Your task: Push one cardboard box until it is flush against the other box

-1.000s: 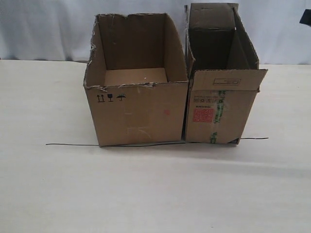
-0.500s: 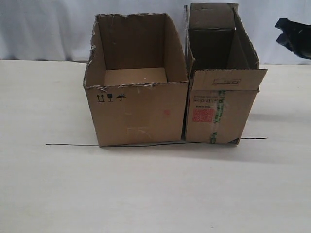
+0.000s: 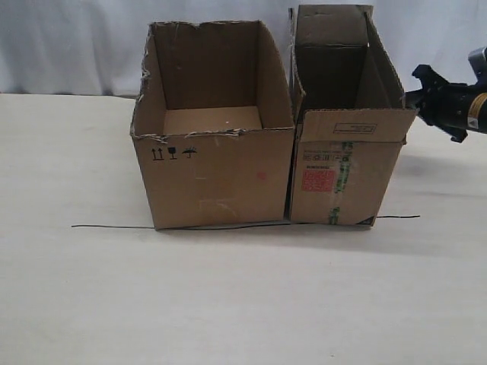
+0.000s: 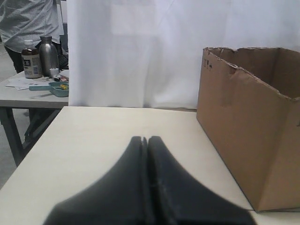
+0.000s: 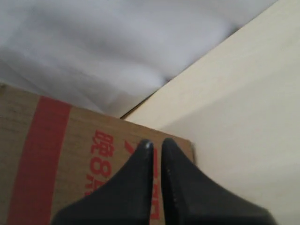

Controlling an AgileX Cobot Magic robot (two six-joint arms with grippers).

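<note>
Plainly, the two cartons stand side by side on the pale table (image 3: 76, 304). In the exterior view the wide box (image 3: 213, 179), with ragged top edges and three small black symbols on its front, stands a little toward 10 o'clock from the middle. The narrow box (image 3: 346, 175), with upright flaps, a red label and a green-striped tape strip, stands at its 3 o'clock side. Only a thin dark seam shows between their walls, and I cannot tell whether they touch along the whole length. Both fronts sit on a thin black line (image 3: 114, 226) that runs across the table from 9 to 3 o'clock.

At 3 o'clock in that view the right tool (image 3: 417, 99) reaches in from the edge, its tip just beside the narrow box's folded front flap. The right wrist view shows the right tool (image 5: 157, 143) clenched, with only a slit between its black fingers and nothing in it, close against cardboard with red printing (image 5: 70, 159).

The left tool (image 4: 146, 140) is clenched on nothing, fingers pressed together over bare table (image 4: 93, 136), near a side wall of the wide box (image 4: 248, 126) but apart from it. Beyond stand a white curtain (image 4: 140, 51) and a side table (image 4: 28, 91) carrying a bottle (image 4: 32, 58) and a metal flask (image 4: 48, 55).
</note>
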